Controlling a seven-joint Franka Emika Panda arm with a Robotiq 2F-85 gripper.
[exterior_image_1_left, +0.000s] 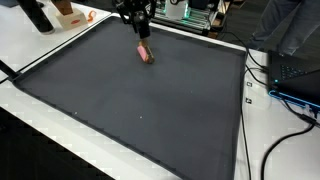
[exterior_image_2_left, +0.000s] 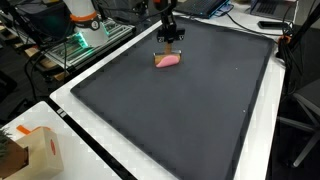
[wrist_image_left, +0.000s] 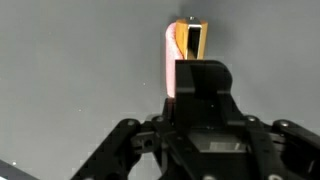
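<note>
Nearest your wrist lens is the gripper (wrist_image_left: 203, 85). Its dark body fills the lower half of that view, and one finger covers the near end of the block (wrist_image_left: 185, 42). No view shows whether the jaws stand apart or together, so you cannot tell.

Block: pink with a yellow-brown end, held in the gripper above the mat (exterior_image_1_left: 150, 115). In the first exterior view it is close to the mat's far edge, and in the second it is nearer the left edge than the far one. The gripper (exterior_image_1_left: 141, 33) holds the block (exterior_image_1_left: 146, 54), pointing down. The same grip appears in an exterior view from another angle, gripper (exterior_image_2_left: 172, 36) over block (exterior_image_2_left: 168, 60).

Room to move: a broad stretch of dark mat (exterior_image_2_left: 190, 115) runs from the block to the mat's near edge and out to both side edges.

Edges: a dark rim borders the mat, and the white table (exterior_image_1_left: 45, 45) frames it all round. Cables (exterior_image_1_left: 258, 70) lie on the table just beyond one side edge of the mat. A box (exterior_image_2_left: 30, 150) stands on the table off a near corner of the mat, well apart from the block.
</note>
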